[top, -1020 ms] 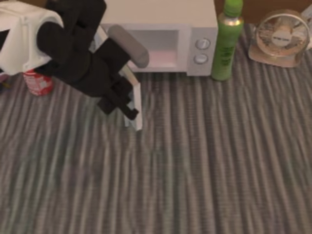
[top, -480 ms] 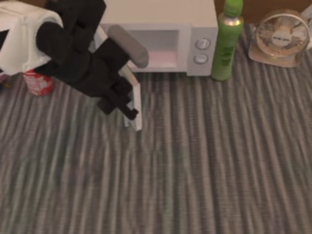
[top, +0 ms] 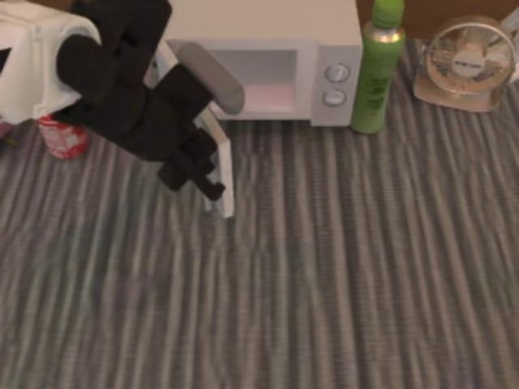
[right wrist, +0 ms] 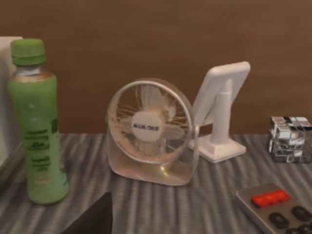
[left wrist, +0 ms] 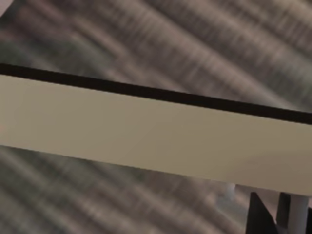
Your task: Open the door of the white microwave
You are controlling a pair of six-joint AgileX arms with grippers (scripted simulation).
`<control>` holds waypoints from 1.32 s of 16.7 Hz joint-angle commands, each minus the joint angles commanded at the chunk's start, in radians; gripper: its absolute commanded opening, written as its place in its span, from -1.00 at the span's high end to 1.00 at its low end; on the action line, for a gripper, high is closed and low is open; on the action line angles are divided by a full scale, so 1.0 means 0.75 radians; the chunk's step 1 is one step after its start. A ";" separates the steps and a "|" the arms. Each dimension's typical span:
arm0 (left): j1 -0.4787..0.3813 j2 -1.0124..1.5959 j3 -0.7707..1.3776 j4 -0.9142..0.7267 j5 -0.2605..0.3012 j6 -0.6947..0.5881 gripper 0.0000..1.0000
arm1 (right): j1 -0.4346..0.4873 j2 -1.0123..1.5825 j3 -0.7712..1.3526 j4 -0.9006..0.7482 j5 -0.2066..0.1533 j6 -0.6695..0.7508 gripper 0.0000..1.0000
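Over the last 1 s the left gripper (top: 212, 188) has shifted slightly toward the left of the top view. The door (top: 222, 166) has swung with it, its free edge now a little lower and further left, opening the white microwave (top: 268, 32) wider.

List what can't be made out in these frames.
- Left hand: top view, at the door edge; its own arm covers the fingers, so the grip is unreadable.
- Door window: top view shows the door edge-on; left wrist view shows only a pale band.
- Can: top view, mostly under the left arm.
- Right hand: out of the top view; right wrist view shows only a dark finger at the bottom edge.
- Keypad: right wrist view, cut by the edge.
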 joint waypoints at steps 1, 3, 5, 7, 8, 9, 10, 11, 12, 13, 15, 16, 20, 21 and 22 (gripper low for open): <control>0.013 -0.002 -0.002 -0.009 0.012 0.030 1.00 | 0.000 0.000 0.000 0.000 0.000 0.000 -1.00; 0.042 -0.009 -0.004 -0.029 0.041 0.099 1.00 | 0.000 0.000 0.000 0.000 0.000 0.000 -1.00; 0.070 -0.017 -0.008 -0.049 0.073 0.167 1.00 | 0.000 0.000 0.000 0.000 0.000 0.000 -1.00; 0.089 -0.022 -0.011 -0.063 0.096 0.214 1.00 | 0.000 0.000 0.000 0.000 0.000 0.000 -1.00; 0.093 -0.023 -0.012 -0.066 0.100 0.222 1.00 | 0.000 0.000 0.000 0.000 0.000 0.000 -1.00; 0.093 -0.023 -0.012 -0.066 0.100 0.222 1.00 | 0.000 0.000 0.000 0.000 0.000 0.000 -1.00; 0.093 -0.023 -0.012 -0.066 0.100 0.222 1.00 | 0.000 0.000 0.000 0.000 0.000 0.000 -1.00; 0.093 -0.023 -0.012 -0.066 0.100 0.222 1.00 | 0.000 0.000 0.000 0.000 0.000 0.000 -1.00; 0.093 -0.023 -0.012 -0.066 0.100 0.222 1.00 | 0.000 0.000 0.000 0.000 0.000 0.000 -1.00; 0.093 -0.023 -0.012 -0.066 0.100 0.222 1.00 | 0.000 0.000 0.000 0.000 0.000 0.000 -1.00; 0.093 -0.023 -0.012 -0.066 0.100 0.222 1.00 | 0.000 0.000 0.000 0.000 0.000 0.000 -1.00; 0.093 -0.023 -0.012 -0.066 0.100 0.222 1.00 | 0.000 0.000 0.000 0.000 0.000 0.000 -1.00; 0.093 -0.023 -0.012 -0.066 0.100 0.222 1.00 | 0.000 0.000 0.000 0.000 0.000 0.000 -1.00; 0.093 -0.023 -0.012 -0.066 0.100 0.222 1.00 | 0.000 0.000 0.000 0.000 0.000 0.000 -1.00; 0.093 -0.023 -0.012 -0.066 0.100 0.222 1.00 | 0.000 0.000 0.000 0.000 0.000 0.000 -1.00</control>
